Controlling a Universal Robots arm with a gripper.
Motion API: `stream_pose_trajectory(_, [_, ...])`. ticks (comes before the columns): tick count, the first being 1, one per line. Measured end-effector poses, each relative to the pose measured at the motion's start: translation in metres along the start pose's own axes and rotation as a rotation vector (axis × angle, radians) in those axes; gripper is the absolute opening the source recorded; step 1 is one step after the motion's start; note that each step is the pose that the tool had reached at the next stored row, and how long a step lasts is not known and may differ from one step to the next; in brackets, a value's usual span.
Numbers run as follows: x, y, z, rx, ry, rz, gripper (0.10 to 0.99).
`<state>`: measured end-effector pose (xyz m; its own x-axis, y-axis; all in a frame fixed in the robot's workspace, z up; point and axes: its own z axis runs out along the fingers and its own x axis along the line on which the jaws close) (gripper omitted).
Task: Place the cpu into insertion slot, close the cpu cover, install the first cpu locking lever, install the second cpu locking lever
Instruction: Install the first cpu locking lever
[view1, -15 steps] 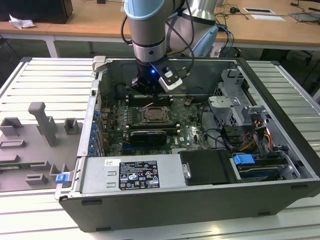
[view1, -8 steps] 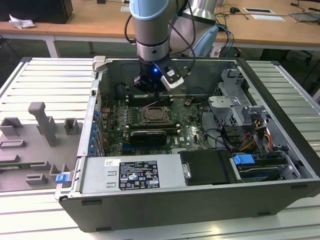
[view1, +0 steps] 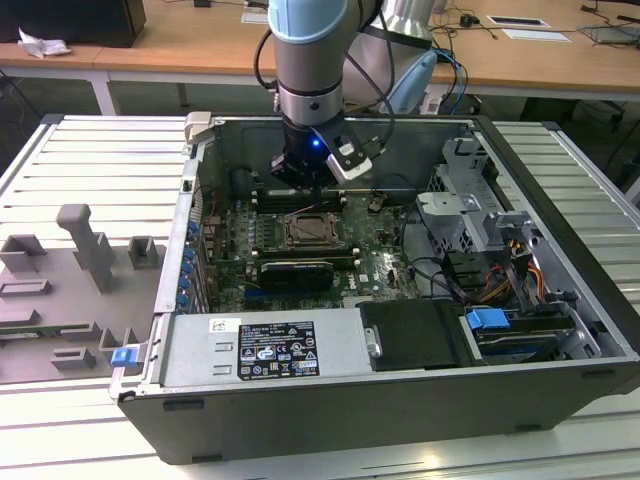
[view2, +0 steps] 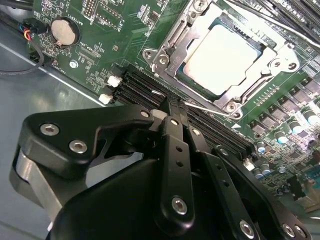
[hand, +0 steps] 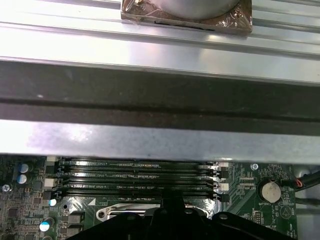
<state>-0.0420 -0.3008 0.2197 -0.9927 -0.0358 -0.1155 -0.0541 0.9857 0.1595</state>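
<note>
Black tool (view2: 176, 107) fills the near foreground in the second wrist view, fingers pressed together on nothing, tips over the memory slots (view2: 150, 90). Just beyond its tips, the cpu (view2: 220, 59) sits in the slot under the closed cover (view2: 175, 37).

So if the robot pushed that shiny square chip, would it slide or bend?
Probably neither. The cpu looks like a flat, stiff metal-faced square, so bending seems unlikely. It lies inside the cpu cover, whose frame surrounds it, so it would likely stay put.
</note>
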Motion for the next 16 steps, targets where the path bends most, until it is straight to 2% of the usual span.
stream_pose_trajectory(16, [-0.0003,-0.0003,0.0025,0.0,-0.0002,0.0,0.106])
